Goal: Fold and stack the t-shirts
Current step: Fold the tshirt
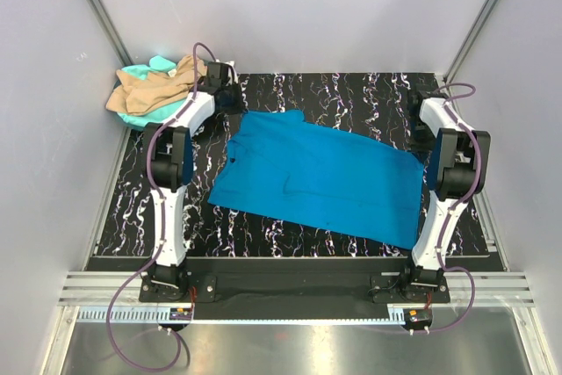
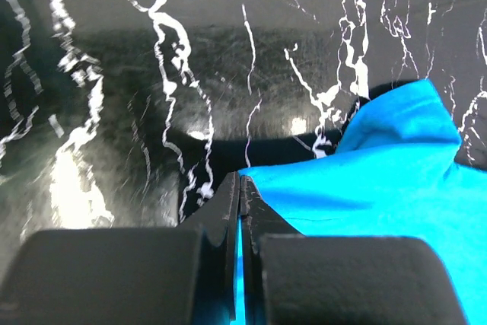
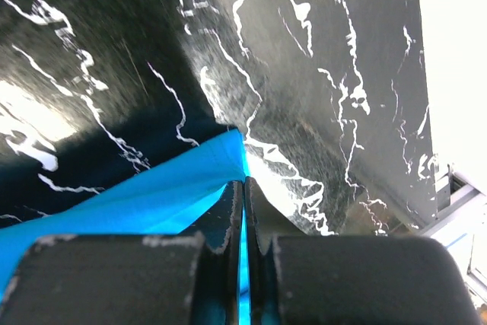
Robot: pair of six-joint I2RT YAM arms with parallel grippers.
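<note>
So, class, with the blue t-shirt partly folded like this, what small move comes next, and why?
Probably lift both together a little. The left gripper and right gripper are each shut on an edge of the blue t-shirt, which lies flat and partly folded on the table; folding needs that edge raised first.

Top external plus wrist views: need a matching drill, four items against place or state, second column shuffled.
Column one:
1. blue t-shirt
2. tan t-shirt
3. mint t-shirt
4. left end effector

Column two:
a. shut, pinching blue cloth
b. partly folded on the table
c. crumpled on top of another shirt, far left corner
d. mostly buried under another shirt

Pairs: 1-b, 2-c, 3-d, 4-a
</note>
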